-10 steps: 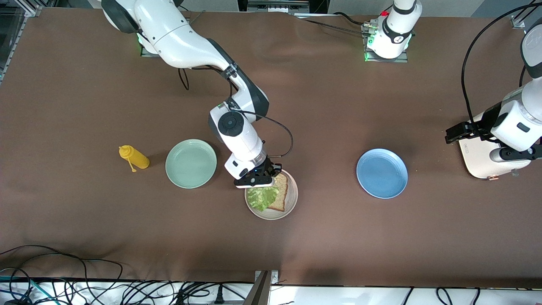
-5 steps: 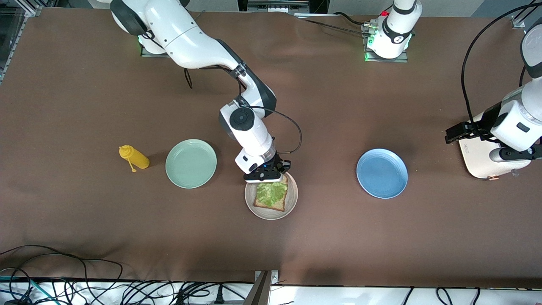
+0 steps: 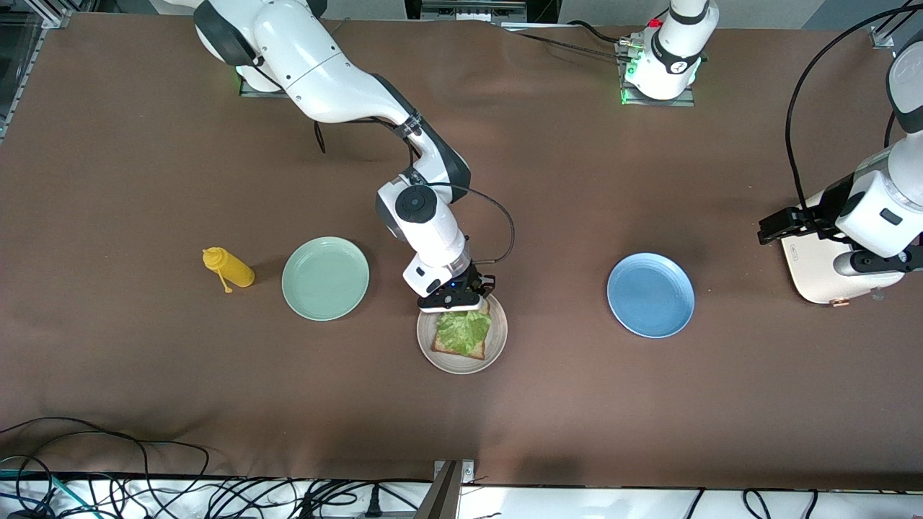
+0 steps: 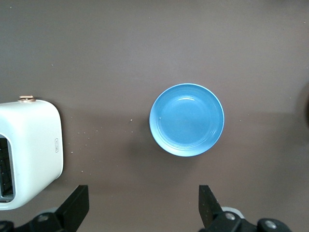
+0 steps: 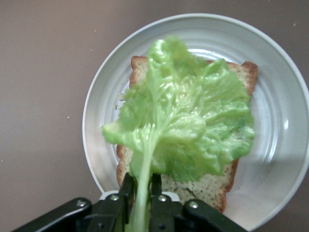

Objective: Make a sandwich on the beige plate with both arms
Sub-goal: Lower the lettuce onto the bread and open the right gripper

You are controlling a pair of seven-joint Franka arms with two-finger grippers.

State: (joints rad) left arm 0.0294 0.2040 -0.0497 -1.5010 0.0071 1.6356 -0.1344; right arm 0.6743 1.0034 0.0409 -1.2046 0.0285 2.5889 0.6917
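Right wrist view: the right gripper (image 5: 142, 195) pinches the lettuce (image 5: 186, 128) stem narrowly over the toast (image 5: 212, 186) on the beige plate (image 5: 285, 121); a clinging stem could drag the leaf off. The left gripper (image 4: 142, 210) waits, spread wide, near the table's edge.

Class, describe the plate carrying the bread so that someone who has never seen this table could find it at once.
Three round plates sit across the middle of the brown table. The beige plate lies between the mint-green plate and the blue plate, slightly nearer the front camera. It alone holds food: a toast slice under a lettuce leaf, with the right gripper at its edge.
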